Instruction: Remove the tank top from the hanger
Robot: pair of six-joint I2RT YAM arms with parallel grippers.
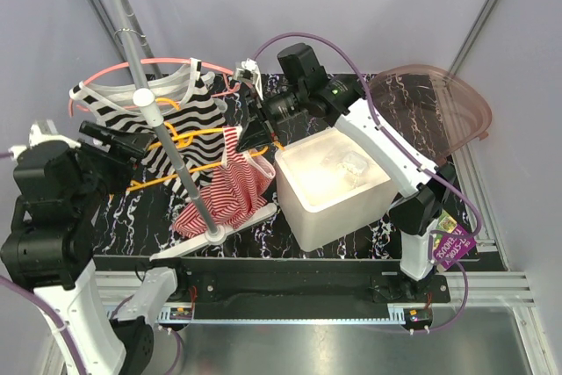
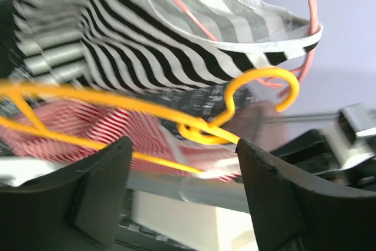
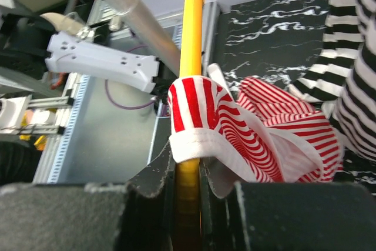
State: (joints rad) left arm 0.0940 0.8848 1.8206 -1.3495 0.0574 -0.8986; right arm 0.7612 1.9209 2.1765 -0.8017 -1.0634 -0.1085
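Note:
A red-and-white striped tank top [image 1: 226, 189] hangs on a yellow hanger [image 1: 195, 135] beside the rack pole. My right gripper [image 1: 255, 135] is shut on one arm of the yellow hanger [image 3: 191, 39], and the tank top's white hem [image 3: 202, 142] drapes over that arm just past the fingertips [image 3: 189, 171]. My left gripper [image 1: 139, 141] stands open at the hanger's other side. In the left wrist view the jaws [image 2: 183, 145] are wide apart, with the yellow hanger's hook [image 2: 264, 80] and the red tank top [image 2: 88, 121] beyond them and nothing between them.
A black-and-white striped top [image 1: 189, 111] hangs on a pink hanger [image 1: 114, 72] behind. The grey rack pole [image 1: 176, 160] slants across the clothes to its base. A white bin [image 1: 334, 186] stands at centre right, with a translucent brown lid [image 1: 439, 107] behind it.

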